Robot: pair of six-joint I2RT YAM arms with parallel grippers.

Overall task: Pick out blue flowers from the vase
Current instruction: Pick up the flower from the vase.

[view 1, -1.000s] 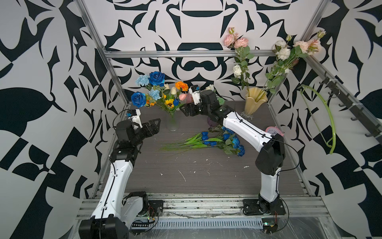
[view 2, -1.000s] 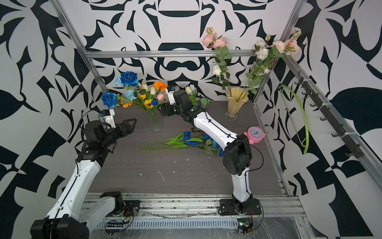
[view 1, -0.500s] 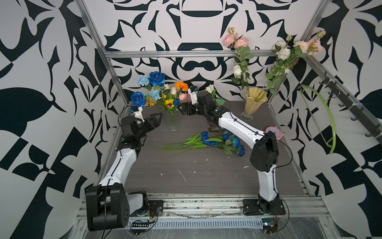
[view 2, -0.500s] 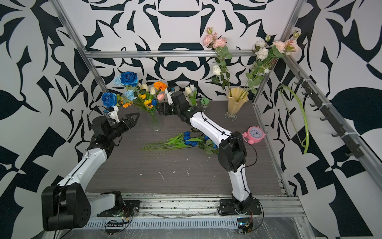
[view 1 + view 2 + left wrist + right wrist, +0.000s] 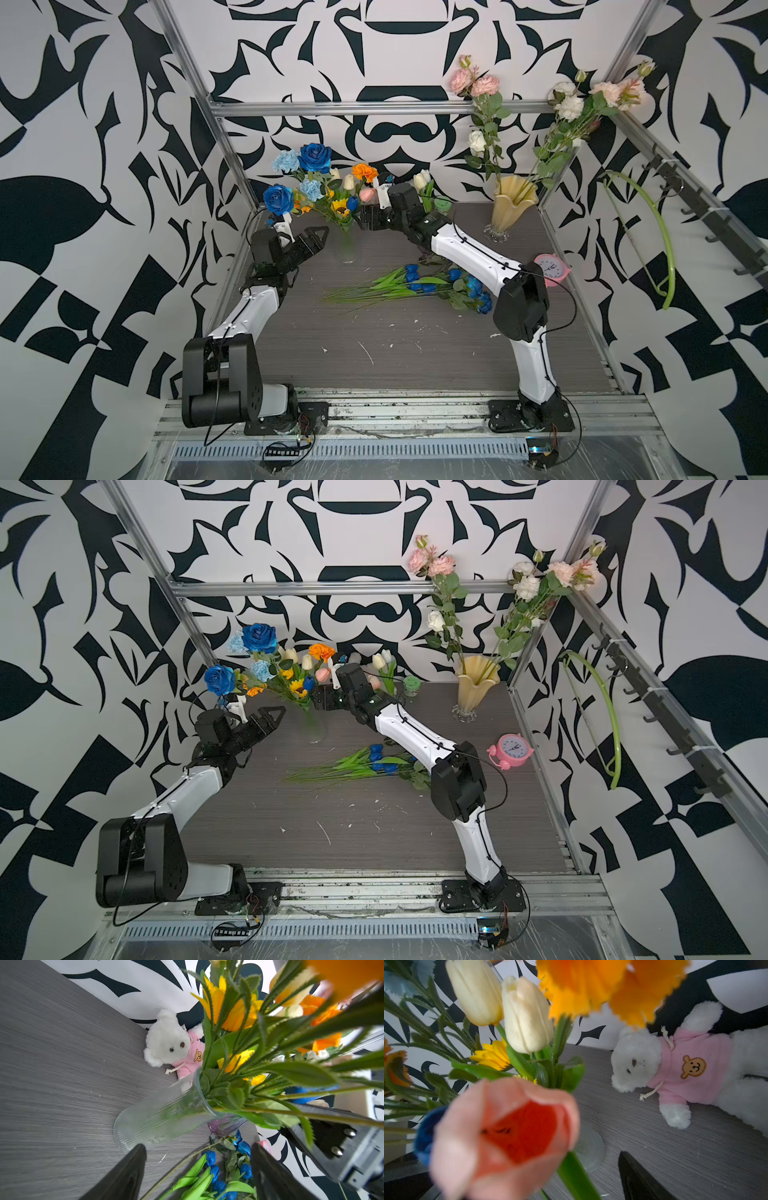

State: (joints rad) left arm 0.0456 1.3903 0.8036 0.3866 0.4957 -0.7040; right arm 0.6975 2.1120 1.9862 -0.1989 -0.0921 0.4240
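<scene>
A clear ribbed glass vase stands at the back of the grey wood-grain tabletop, between the two arms. In it, two large deep-blue roses, pale-blue frilly carnations and one small dark-blue tulip rise among orange, yellow, cream and pink blooms. Their stems fan upward out of the vase mouth, with the roses and carnations leaning toward the robot's left.

The left gripper hovers just beside the vase's lower body, lower than the roses. Its black fingers stand well apart with nothing between them, and the vase's base lies just beyond their tips.

The right gripper is at bloom height on the vase's other side, spread wide and gripping nothing. In the right wrist view a pink tulip fills the gap, and the small dark-blue tulip sits just beside it.

A bunch of dark-blue tulips with long green leaves lies flat in front of the vase, partly under the right arm. Its long axis runs across the table, with blooms toward the robot's right and stem ends toward its left.
</scene>
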